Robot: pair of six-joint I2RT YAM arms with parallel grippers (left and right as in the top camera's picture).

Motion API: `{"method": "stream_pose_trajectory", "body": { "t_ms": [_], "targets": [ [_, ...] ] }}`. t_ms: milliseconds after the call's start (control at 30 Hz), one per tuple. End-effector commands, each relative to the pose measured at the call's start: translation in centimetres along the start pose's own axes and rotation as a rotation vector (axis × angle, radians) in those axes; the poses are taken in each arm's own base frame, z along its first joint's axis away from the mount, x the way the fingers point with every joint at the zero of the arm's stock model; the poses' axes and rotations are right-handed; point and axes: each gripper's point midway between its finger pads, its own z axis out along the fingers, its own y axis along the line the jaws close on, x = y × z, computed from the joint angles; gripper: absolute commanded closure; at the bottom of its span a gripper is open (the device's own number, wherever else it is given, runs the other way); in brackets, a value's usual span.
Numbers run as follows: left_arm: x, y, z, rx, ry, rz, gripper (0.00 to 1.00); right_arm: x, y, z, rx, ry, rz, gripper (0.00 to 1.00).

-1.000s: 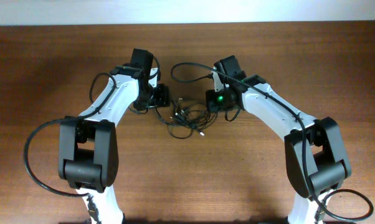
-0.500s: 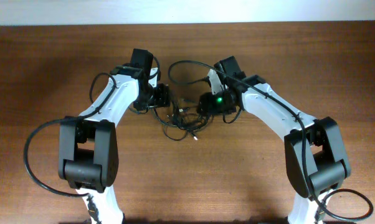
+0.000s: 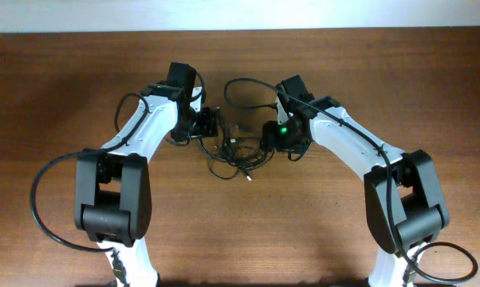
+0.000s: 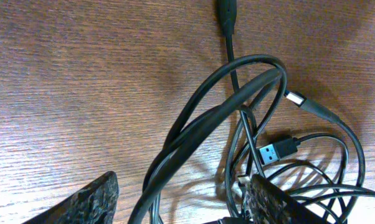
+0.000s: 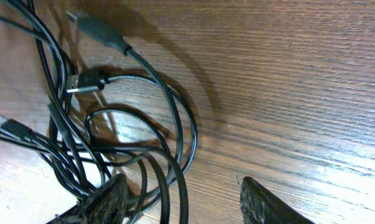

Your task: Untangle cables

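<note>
The cables point(image 3: 234, 153) are thin black wires with small metallic plugs, knotted in a bundle at the table's middle, with one loop reaching back point(image 3: 241, 83). My left gripper point(image 3: 211, 126) sits at the bundle's left edge. In the left wrist view the cables point(image 4: 206, 124) run between its open fingers point(image 4: 181, 205), and a USB plug point(image 4: 276, 151) lies beside them. My right gripper point(image 3: 273, 135) is at the bundle's right edge. In the right wrist view its fingers point(image 5: 184, 202) are open, with a cable strand point(image 5: 100, 28) passing between them.
The brown wooden table point(image 3: 80, 72) stretches bare to the left, right and front of the bundle. Thicker black arm cables loop beside the left arm's base point(image 3: 41, 199) and the right arm's base point(image 3: 455, 255). A pale wall edge runs along the back.
The right gripper pushed left into the bundle, then eased slightly back right. The bundle shifted a little left and forward. The back loop swayed. The left gripper barely moved.
</note>
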Motion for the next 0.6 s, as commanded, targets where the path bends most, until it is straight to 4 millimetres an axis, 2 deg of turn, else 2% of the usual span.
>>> {"method": "stream_pose_trajectory", "body": {
  "t_ms": [0,300,433,467,567],
  "targets": [
    [-0.7,-0.3,-1.3,0.006,-0.037,0.009,0.32,-0.3,0.4,0.5,-0.007,-0.016,0.016,0.42],
    [-0.7,-0.3,-1.3,0.006,-0.037,0.010,0.33,-1.3,2.6,0.4,-0.119,-0.038,0.058,0.44],
    [-0.7,-0.3,-1.3,0.006,-0.037,0.009,0.33,0.1,4.7,0.4,-0.204,0.020,0.046,0.53],
    [-0.7,-0.3,-1.3,0.006,-0.037,0.009,0.32,0.8,5.5,0.4,-0.233,0.055,0.074,0.56],
    [-0.7,-0.3,-1.3,0.006,-0.037,0.010,0.33,1.5,5.8,0.5,-0.222,0.093,0.206,0.57]
  ]
}}
